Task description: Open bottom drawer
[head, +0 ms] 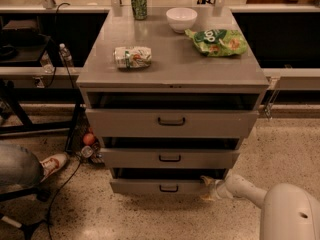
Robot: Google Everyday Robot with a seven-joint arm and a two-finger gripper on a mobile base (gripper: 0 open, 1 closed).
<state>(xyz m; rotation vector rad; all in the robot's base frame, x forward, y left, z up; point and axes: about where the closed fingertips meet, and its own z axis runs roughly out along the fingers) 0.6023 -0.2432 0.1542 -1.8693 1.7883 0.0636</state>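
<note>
The bottom drawer (150, 186) is the lowest, narrowest grey front of the grey cabinet, with a small dark bar handle (169, 188) at its centre. It stands slightly pulled out, with a dark gap above it. My gripper (208, 189) is at the drawer's right end, to the right of the handle, touching or very close to the front's right edge. My white arm (250, 194) reaches in from the lower right.
The middle drawer (170, 158) and top drawer (171, 121) above also stand slightly out. On the cabinet top (172, 59) are a can (139, 3), a white bowl (181, 19), a green chip bag (218, 41) and a second can lying on its side. A person's leg and shoe (50, 164), cables and chair legs are on the floor at left.
</note>
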